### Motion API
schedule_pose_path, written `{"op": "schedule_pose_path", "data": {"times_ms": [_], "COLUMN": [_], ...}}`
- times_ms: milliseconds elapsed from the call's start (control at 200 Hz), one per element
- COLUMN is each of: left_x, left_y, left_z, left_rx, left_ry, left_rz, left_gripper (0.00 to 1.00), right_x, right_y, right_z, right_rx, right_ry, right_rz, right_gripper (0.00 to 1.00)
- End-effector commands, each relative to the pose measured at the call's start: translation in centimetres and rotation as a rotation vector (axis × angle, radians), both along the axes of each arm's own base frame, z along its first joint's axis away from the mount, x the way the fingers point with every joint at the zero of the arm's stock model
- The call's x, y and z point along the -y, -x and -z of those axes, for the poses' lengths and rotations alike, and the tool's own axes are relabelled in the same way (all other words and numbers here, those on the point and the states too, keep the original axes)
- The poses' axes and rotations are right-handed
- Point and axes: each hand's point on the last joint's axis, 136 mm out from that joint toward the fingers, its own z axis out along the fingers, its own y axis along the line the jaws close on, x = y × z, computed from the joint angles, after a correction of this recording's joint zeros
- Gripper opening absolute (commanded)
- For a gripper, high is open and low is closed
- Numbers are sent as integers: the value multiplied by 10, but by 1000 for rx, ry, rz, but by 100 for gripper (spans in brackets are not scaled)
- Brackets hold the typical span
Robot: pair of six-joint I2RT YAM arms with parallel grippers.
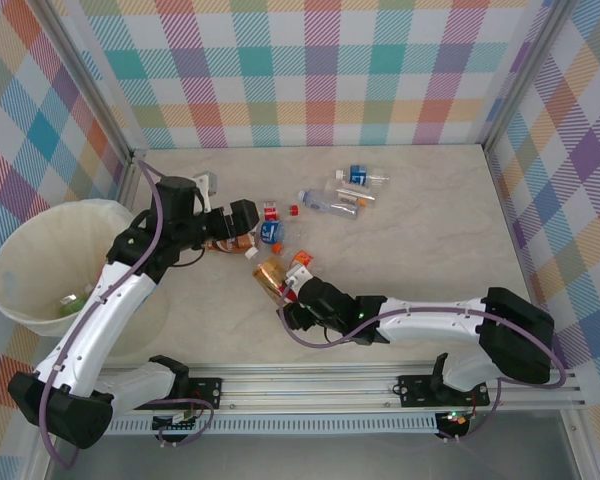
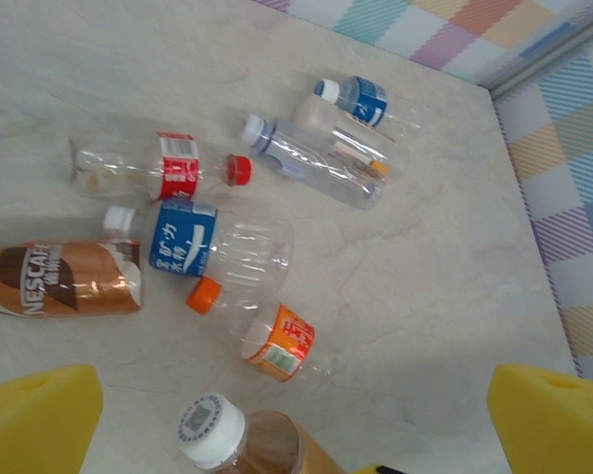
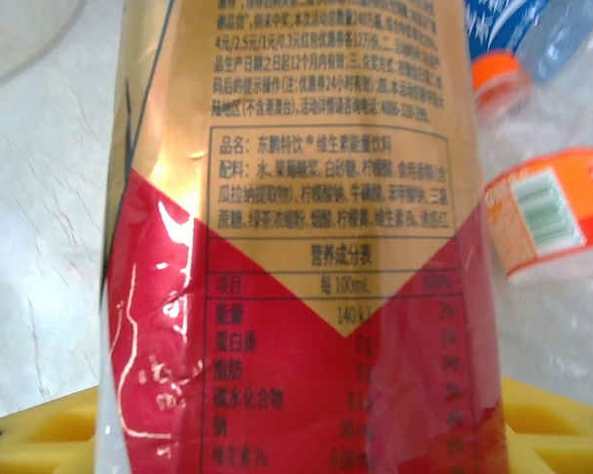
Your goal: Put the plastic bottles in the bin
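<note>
right wrist: orange-label bottle just beside gold-label bottle

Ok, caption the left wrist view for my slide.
Open left gripper hovers above scattered plastic bottles lying on the pale marbled table.

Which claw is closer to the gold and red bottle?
Right. The right claw is closed around the gold-and-red bottle; the left claw hangs open beyond it, near the brown Nescafe bottle.

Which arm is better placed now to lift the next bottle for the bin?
Right. The right gripper is closed around the gold-and-red-labelled bottle, its pads on both sides. The left gripper hovers open above the other bottles, holding nothing.
</note>
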Motion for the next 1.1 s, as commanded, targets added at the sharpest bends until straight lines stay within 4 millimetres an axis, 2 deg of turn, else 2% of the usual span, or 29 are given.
{"op": "schedule_pose_path", "data": {"times_ms": [0,100,180,260,370,625,765,935,995,1045,1095], "left_x": [7,11,18,17,3,-9,-8,-4,-5,-9,-12], "left_y": [4,6,8,9,4,-10,-6,-4,-5,-5,-5], "left_z": [-7,-1,3,6,9,0,3,6,8,11,14], "left_rx": [6,-10,-38,-50,-53,-32,-36,-52,-57,-67,-75], "left_ry": [83,119,149,149,136,347,321,320,306,286,270], "left_rz": [30,37,71,67,-20,-93,-66,-37,-41,-61,-80], "left_gripper": [100,100,100,100,98,65,48,34,23,0,0], "right_x": [-18,-24,-33,-40,-47,-55,-59,-64,-66,-66,-67], "right_y": [-23,-37,-38,-37,-34,-29,-29,-28,-25,-23,-21], "right_z": [-60,-85,-100,-106,-109,-113,-111,-115,-115,-115,-115], "right_rx": [128,169,198,214,218,212,199,202,198,193,188], "right_ry": [-180,-284,-325,-330,-346,-390,-396,-418,-419,-420,-418], "right_rz": [29,43,5,-33,-69,-104,-108,-130,-144,-158,-167], "right_gripper": [51,51,52,52,52,53,54,54,54,55,58]}}
